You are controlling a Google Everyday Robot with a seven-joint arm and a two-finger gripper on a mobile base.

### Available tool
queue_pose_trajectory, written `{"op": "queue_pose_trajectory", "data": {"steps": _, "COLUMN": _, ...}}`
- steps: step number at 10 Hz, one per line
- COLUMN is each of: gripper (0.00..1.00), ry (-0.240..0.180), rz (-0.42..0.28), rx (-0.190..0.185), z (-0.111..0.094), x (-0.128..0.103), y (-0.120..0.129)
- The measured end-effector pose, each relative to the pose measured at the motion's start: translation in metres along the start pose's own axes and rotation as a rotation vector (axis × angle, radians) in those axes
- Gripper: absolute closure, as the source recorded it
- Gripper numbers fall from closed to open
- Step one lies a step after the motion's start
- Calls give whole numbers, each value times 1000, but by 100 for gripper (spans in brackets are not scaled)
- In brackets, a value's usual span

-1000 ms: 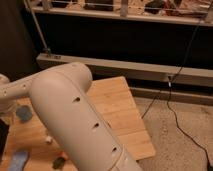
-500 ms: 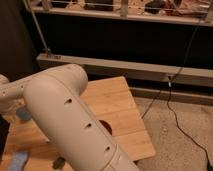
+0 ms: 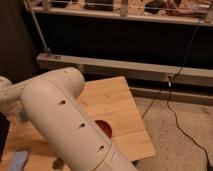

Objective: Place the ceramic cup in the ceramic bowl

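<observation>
The big cream arm (image 3: 70, 125) has turned a little since a second ago. At that time it covered the ceramic bowl (image 3: 103, 128) fully; now a part of the bowl shows at the right edge of the arm. It is a reddish-brown curve lying on the wooden table (image 3: 117, 100), near the middle of the board and closer to its front edge. The rest of the bowl is hidden behind the arm.

The arm fills the lower left of the view and goes from the bottom edge up to a rounded elbow over the left part of the table. The gripper does not show; it is somewhere behind or below this arm, and I cannot tell whether it is spread, pressed together or pinching something.

At the left, in the gap between the elbow and a second cream link, there is a small blue-grey patch (image 3: 23, 116). It may be the ceramic cup, but too little of it shows to be sure. It is well apart from the bowl.

A flat blue pad (image 3: 17, 160) lies at the lower left corner on the table. To the right of the table, a black cable (image 3: 172, 112) runs down over the speckled floor (image 3: 180, 145). Behind the table stands a long pale metal rail (image 3: 125, 67).
</observation>
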State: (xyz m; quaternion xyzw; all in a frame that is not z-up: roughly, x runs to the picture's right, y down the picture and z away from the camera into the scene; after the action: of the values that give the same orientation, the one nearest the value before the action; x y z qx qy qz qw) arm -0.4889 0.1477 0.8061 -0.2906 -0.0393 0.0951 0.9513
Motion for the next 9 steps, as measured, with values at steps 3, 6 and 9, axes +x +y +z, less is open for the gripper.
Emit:
{"op": "queue_pose_trajectory", "data": {"steps": 3, "gripper": 35, "ry": 31, "rz": -18, "rx": -18, "z": 16, "x": 0, "y": 9}}
{"op": "queue_pose_trajectory", "data": {"steps": 6, "gripper": 36, "ry": 55, "rz": -34, "rx": -10, "z": 32, "x": -2, "y": 7}}
{"op": "queue_pose_trajectory", "data": {"steps": 9, "gripper": 63, "ry": 47, "rz": -56, "rx": 13, "z": 38, "x": -6, "y": -2}}
